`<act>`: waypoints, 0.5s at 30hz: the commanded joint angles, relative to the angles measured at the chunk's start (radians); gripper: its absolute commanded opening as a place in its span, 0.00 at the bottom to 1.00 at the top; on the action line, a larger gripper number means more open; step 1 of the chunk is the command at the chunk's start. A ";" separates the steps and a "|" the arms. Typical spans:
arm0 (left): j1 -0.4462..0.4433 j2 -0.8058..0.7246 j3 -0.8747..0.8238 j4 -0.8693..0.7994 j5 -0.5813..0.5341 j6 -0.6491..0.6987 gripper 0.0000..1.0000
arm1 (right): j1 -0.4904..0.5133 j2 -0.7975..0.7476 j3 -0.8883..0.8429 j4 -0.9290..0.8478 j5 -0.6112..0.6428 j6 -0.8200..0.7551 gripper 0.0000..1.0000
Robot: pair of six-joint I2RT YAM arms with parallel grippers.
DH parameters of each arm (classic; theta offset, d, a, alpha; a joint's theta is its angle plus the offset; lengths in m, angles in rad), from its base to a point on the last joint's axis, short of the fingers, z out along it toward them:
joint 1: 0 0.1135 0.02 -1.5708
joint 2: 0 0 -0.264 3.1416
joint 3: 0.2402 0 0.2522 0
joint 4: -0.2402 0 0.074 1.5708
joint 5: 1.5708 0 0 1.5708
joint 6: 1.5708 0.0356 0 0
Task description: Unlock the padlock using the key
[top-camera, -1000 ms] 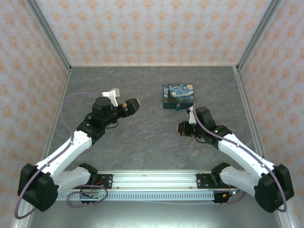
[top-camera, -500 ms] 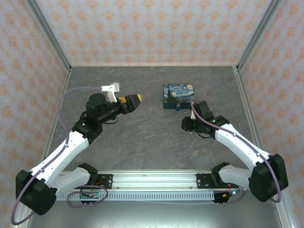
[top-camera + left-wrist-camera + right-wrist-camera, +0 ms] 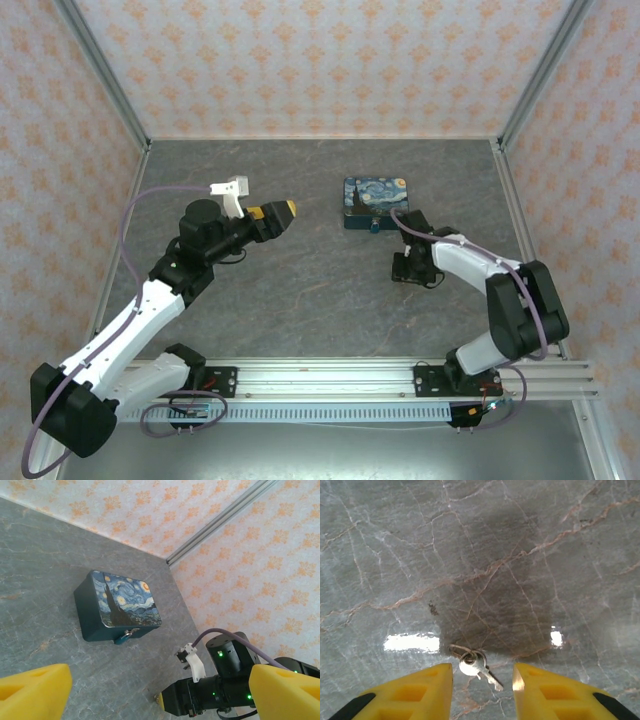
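The key [image 3: 477,666], small and silvery on a wire ring, lies flat on the marble table between my right gripper's yellow fingers [image 3: 427,687], touching neither. My right gripper [image 3: 482,680] is open and points down at the table, a little in front of the painted box [image 3: 376,200]. The teal padlock [image 3: 374,228] hangs on the box's front face, also seen from the left wrist as the padlock [image 3: 122,638] under the box [image 3: 122,605]. My left gripper [image 3: 285,212] hovers open and empty to the left of the box, facing it.
The right arm's wrist [image 3: 220,690] sits low near the painted box. Patterned walls enclose the table on three sides, with metal corner posts [image 3: 525,75]. The arm rail [image 3: 320,375] runs along the near edge.
My right gripper's fingers have parted from shut, with the key on the table between them, and that arm has folded in. The left gripper has shifted slightly toward the back.
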 commanded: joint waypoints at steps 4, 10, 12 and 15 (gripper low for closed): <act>-0.008 -0.013 -0.007 -0.018 -0.024 0.030 0.93 | -0.003 0.038 0.040 -0.013 0.022 -0.024 0.35; -0.008 -0.006 -0.005 -0.018 -0.026 0.030 0.93 | -0.003 0.067 0.051 -0.022 -0.002 -0.025 0.31; -0.007 -0.004 -0.004 -0.020 -0.028 0.030 0.93 | -0.004 0.078 0.055 -0.022 -0.010 -0.025 0.29; -0.007 -0.005 -0.003 -0.022 -0.029 0.031 0.93 | -0.003 0.096 0.060 -0.025 -0.020 -0.024 0.23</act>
